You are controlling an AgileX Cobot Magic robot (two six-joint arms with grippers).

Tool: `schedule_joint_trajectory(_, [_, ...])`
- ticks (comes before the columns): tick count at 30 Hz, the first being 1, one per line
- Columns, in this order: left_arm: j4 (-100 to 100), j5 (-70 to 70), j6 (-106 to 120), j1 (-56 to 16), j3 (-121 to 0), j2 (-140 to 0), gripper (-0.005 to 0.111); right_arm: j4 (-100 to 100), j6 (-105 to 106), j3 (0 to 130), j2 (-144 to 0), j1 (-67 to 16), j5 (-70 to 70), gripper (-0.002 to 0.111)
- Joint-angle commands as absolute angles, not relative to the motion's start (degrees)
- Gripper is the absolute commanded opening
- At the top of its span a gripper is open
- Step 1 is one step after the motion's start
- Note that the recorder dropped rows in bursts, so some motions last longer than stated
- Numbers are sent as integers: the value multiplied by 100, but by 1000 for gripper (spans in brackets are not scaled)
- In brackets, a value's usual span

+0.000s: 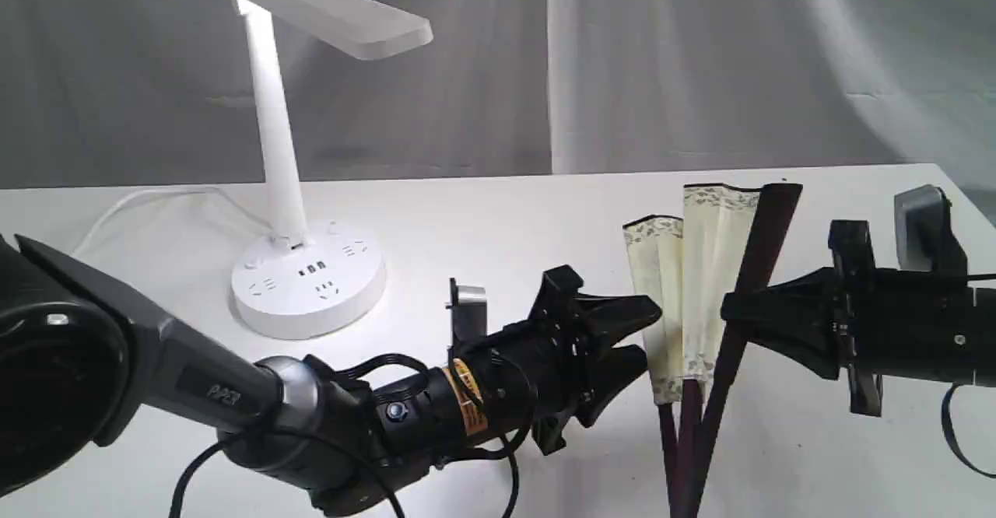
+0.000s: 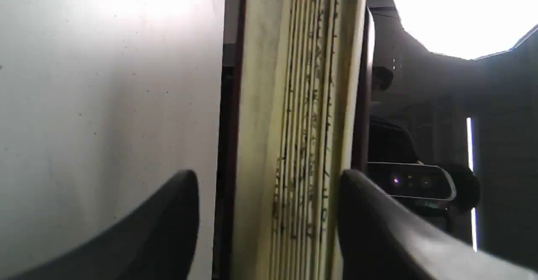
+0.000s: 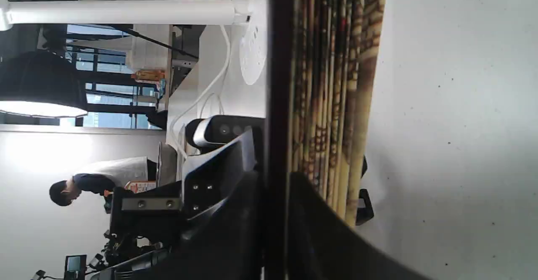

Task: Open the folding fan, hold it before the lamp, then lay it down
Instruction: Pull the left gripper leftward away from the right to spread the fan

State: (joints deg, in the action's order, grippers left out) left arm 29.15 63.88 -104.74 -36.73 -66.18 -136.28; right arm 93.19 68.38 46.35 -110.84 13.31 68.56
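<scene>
Here, the white table (image 1: 498, 215) carried everything, with the lamp (image 1: 278, 152) lit at its far left. The folding fan (image 1: 704, 269) was well apart from it on the right, standing nearly upright with only a few pleats spread. Your right gripper (image 1: 731, 314) was pinched shut on the dark outer guard. Your left gripper (image 1: 652, 334) stood half open, its jaws on either side of the fan's opposite edge and holding nothing. To open it well, I judged you needed to close the left jaws on that side's guard rather than on bare paper. You would then swing the guard away around the low pivot, with the right grip firm so the pleats did not tear. The black calligraphy (image 2: 309, 145) was too squeezed between folds to read, and the yellow label (image 1: 465, 401) on the left arm's wrist was too small to make out.
</scene>
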Motion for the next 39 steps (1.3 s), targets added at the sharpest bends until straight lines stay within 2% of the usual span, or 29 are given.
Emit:
schedule_joint_trajectory(1, [2929, 6451, -10494, -3656, -6626, -13624, 51, 9343, 6848, 4608, -11021, 1304, 6996, 0])
schedule_joint_trajectory(13, [3100, 6397, -10494, -3656, -6626, -13624, 50, 9401, 6985, 4608, -11021, 979, 6996, 0])
schedule_joint_trajectory(15, [3102, 6397, -10494, -3656, -6626, -13624, 48, 9401, 6985, 4608, -11021, 979, 6996, 0])
schedule_joint_trajectory(22, [3190, 6397, -10483, -3656, -6626, -13624, 24, 9404, 7018, 4608, -11021, 979, 6996, 0])
schedule_joint_trajectory(26, [3190, 6397, -10483, -3636, -6626, -13624, 1, 9404, 7041, 4608, -11021, 979, 6996, 0])
schedule_joint_trajectory(32, [3228, 6996, -10495, -3418, -6615, -13624, 0, 9501, 7041, 4608, -11021, 1012, 6996, 0])
schedule_joint_trajectory(39, [3014, 6996, -10632, -3219, -6615, -13624, 0, 9912, 7041, 4608, -11021, 1012, 6996, 0])
